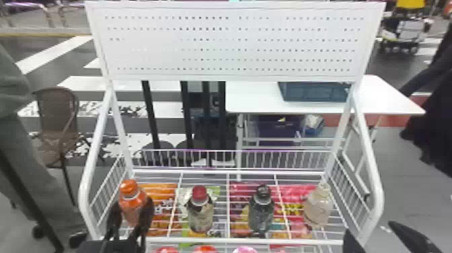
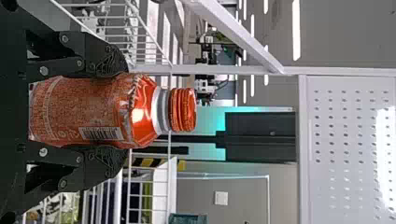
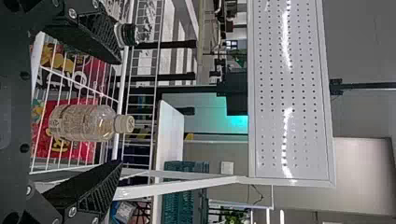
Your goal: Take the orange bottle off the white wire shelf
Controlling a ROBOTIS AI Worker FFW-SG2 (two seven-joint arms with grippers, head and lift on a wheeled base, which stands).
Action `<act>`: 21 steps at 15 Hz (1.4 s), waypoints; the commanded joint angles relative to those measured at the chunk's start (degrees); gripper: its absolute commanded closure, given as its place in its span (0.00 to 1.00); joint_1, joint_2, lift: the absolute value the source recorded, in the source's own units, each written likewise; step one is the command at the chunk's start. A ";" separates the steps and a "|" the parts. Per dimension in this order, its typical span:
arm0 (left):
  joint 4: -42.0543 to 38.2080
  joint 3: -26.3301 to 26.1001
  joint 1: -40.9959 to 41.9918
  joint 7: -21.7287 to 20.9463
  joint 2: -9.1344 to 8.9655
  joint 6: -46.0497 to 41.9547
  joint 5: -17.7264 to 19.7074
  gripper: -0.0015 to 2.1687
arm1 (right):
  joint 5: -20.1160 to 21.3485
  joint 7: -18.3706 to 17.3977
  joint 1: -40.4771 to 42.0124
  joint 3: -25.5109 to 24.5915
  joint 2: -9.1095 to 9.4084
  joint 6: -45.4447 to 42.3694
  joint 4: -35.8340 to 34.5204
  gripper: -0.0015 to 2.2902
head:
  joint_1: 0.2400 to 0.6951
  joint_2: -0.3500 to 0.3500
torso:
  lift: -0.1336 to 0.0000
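Two left fingers [image 1: 145, 215] | grasping glossy, ridge-capped orange bottle [image 2: 100, 109] | right fingers [image 1: 408, 235] spread

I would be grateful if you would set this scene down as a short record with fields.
target: orange bottle, left end of the row
support: white wire shelf; whether the bottle's base is clear of it, cannot tell
left gripper: fingers shut on the bottle, one on each side
right gripper: fingers open, holding nothing
other bottles, left to right: red-capped, black-capped, pale
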 commanded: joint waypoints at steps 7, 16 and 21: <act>-27.93 6.66 15.53 0.96 1.96 12.12 -1.79 0.46 | 0.00 0.00 -0.80 0.38 0.08 0.00 0.53 0.06 | 0.57 0.50 | 1.00; -42.25 8.16 29.94 -0.01 1.79 12.30 -7.15 0.46 | 0.00 0.09 -0.62 0.21 0.17 0.00 0.71 0.06 | 0.57 0.50 | 1.00; -43.84 7.10 32.58 0.34 1.61 12.30 -9.26 0.46 | 0.00 0.18 0.52 -0.14 0.17 0.00 0.18 0.06 | 0.57 0.50 | 1.00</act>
